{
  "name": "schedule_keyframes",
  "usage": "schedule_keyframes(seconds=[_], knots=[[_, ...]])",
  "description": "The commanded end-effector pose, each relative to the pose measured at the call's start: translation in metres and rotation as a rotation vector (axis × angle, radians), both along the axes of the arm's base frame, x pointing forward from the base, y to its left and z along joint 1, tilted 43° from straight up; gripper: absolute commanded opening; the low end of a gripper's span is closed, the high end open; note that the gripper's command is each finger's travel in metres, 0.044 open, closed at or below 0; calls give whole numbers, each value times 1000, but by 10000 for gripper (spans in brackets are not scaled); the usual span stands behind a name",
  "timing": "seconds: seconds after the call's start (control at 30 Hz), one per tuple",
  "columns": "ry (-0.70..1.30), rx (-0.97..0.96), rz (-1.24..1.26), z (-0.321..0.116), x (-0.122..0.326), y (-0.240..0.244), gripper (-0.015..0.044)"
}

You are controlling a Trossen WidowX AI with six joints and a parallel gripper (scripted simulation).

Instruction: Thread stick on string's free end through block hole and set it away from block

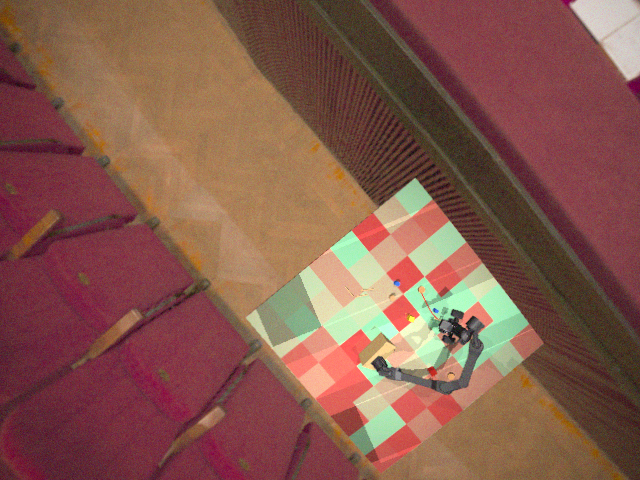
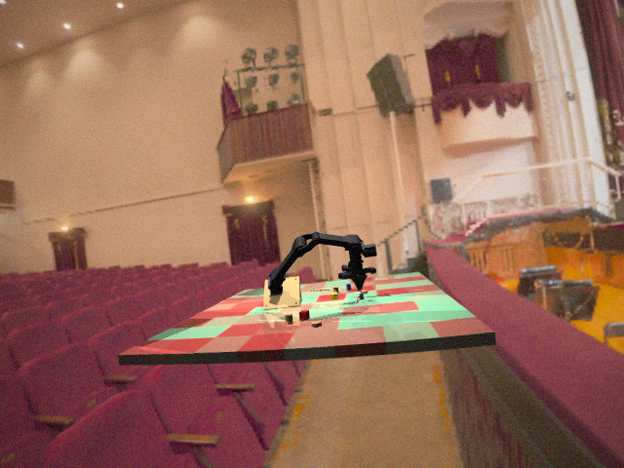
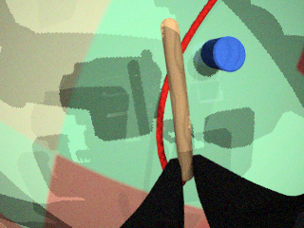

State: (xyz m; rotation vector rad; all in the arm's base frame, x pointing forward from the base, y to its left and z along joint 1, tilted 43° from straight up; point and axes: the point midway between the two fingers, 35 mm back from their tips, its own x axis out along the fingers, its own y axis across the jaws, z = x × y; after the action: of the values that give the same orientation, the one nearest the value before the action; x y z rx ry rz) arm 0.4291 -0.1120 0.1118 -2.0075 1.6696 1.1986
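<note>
One stick (image 3: pixel 177 90), one gripper (image 1: pixel 445 326) (image 2: pixel 360 288) (image 3: pixel 185 163).

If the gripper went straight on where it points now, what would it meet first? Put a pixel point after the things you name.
Probably the red and green checkered table (image 1: pixel 351 249) (image 2: pixel 438 303) (image 3: pixel 133 166) below the gripper (image 1: pixel 445 326) (image 2: pixel 359 289) (image 3: pixel 185 163); the remaining height is hard to judge.

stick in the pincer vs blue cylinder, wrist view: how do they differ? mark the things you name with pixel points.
The stick (image 3: pixel 178 95) is long and thin; the blue cylinder (image 3: pixel 229 54) is short and stubby. The stick is tan wood-coloured, the cylinder plain blue. The stick is gripped at one end by the pincer (image 3: pixel 188 163); the cylinder is ungripped. Both are roughly round-bodied.
</note>
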Motion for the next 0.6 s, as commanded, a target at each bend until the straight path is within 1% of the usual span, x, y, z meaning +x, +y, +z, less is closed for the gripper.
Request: schedule_keyframes(seconds=[0.0,0.57], knots=[[0,-5,5,5,3,-4,0],[3,-13,10,19,10,-19,0]])
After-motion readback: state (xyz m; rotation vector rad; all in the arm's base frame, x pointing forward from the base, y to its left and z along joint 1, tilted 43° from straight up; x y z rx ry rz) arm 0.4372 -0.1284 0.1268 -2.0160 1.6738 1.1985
